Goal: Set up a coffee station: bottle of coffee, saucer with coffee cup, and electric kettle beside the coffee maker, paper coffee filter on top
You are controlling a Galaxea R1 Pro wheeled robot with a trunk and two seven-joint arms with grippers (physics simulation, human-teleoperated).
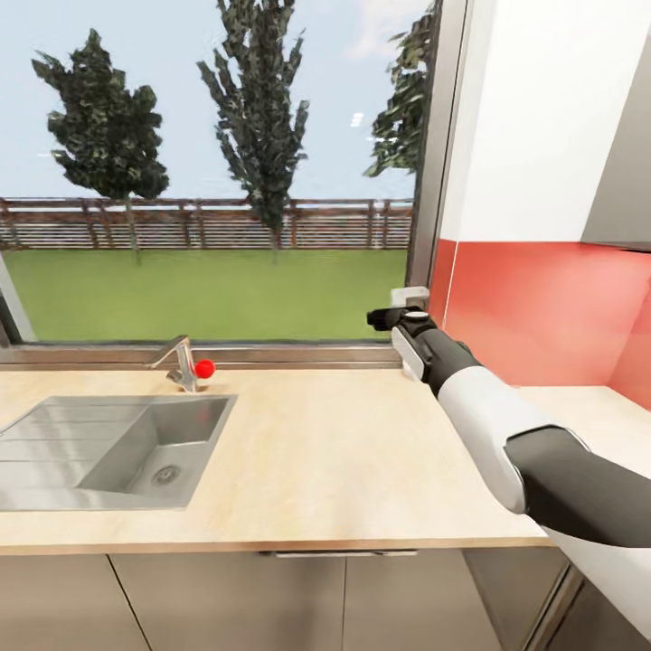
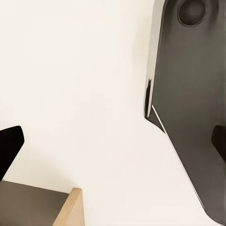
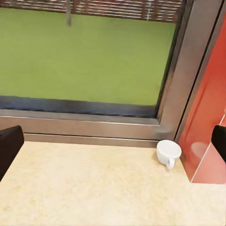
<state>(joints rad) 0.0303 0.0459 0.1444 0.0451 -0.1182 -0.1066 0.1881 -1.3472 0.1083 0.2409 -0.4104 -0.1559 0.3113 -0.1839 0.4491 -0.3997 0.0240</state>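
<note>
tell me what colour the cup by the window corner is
White coffee cup, clearest in the right wrist view.

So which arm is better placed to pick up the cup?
Right. The right gripper is stretched over the countertop toward the window corner, fingers apart, and its wrist view faces the cup there. The left wrist view looks at a white surface, away from the cup.

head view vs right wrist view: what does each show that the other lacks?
Head view alone: the sink, the faucet with a red knob, trees in front of the fence, and the right arm reaching toward the window corner. Right wrist view alone: the coffee cup, upright on the counter near the red wall. Both: kitchen countertop, window frame, lawn, red backsplash.
</note>
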